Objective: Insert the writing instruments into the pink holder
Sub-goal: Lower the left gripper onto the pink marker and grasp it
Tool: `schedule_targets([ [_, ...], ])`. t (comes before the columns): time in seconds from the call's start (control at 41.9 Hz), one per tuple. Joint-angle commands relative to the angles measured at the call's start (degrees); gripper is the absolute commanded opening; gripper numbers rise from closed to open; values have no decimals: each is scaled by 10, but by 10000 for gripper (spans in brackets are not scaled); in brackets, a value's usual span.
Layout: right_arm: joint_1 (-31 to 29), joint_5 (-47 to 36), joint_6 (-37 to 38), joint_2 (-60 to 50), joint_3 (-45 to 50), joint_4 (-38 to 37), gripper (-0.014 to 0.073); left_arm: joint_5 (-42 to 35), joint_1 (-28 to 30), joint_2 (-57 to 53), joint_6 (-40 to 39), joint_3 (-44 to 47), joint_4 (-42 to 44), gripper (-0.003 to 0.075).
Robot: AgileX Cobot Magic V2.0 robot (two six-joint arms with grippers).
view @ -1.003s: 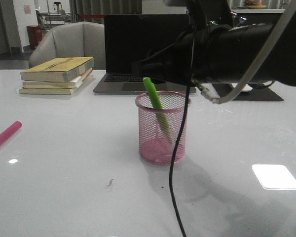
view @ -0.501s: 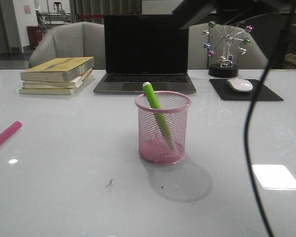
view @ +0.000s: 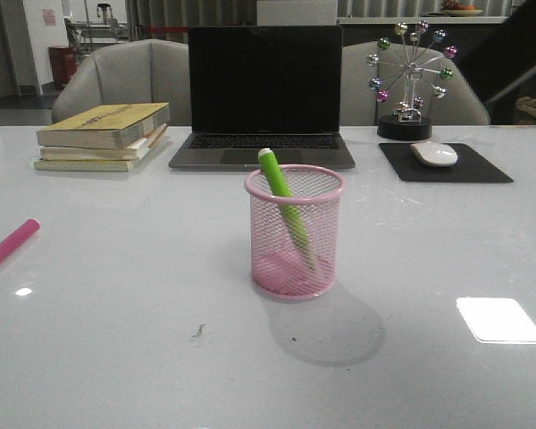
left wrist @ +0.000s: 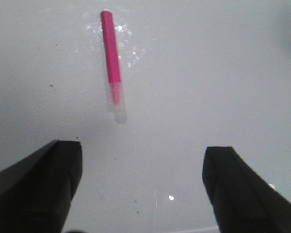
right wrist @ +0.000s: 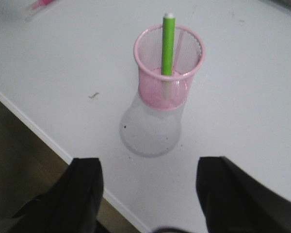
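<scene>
The pink holder point(view: 295, 232) stands mid-table, also in the right wrist view point(right wrist: 169, 73). The lime green marker point(view: 283, 207) leans inside it, its top sticking out above the rim point(right wrist: 168, 41). The magenta pink marker point(view: 11, 244) lies flat near the table's left edge; in the left wrist view the marker point(left wrist: 111, 56) lies ahead of my open left gripper point(left wrist: 141, 167), well apart from the fingers. My right gripper point(right wrist: 149, 177) is open and empty, high above the table's front edge, away from the holder. Only my right gripper shows in the front view, at the top right edge.
At the back stand a stack of books point(view: 104, 136), an open laptop point(view: 263, 94), a mouse point(view: 434, 154) on a black pad and a small ferris-wheel ornament point(view: 411, 76). A dark arm part point(view: 523, 54) shows at top right. The table's front edge point(right wrist: 48, 138) crosses the right wrist view.
The right arm, which hung over the holder a second ago, has moved up and to the right edge of the front view. The green marker stays leaning in the holder. The pink marker has not moved.
</scene>
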Motion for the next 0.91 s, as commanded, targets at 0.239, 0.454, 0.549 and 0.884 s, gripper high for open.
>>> schedule_targets([
  [0.239,2,-15,-4,-6,-16,-5,517,-35,48,229,-6,-161,-9,561],
  [0.454,2,-15,-4,-6,-16,-5,517,-30,48,335,-6,-249,-10,561],
  [0.549,2,-15,-4,-6,-16,-5,517,-27,48,370,-6,-278,-10,561],
  [0.884,2,-15,-4,-6,-16,-5,517,-31,48,445,-6,-334,-10,561],
])
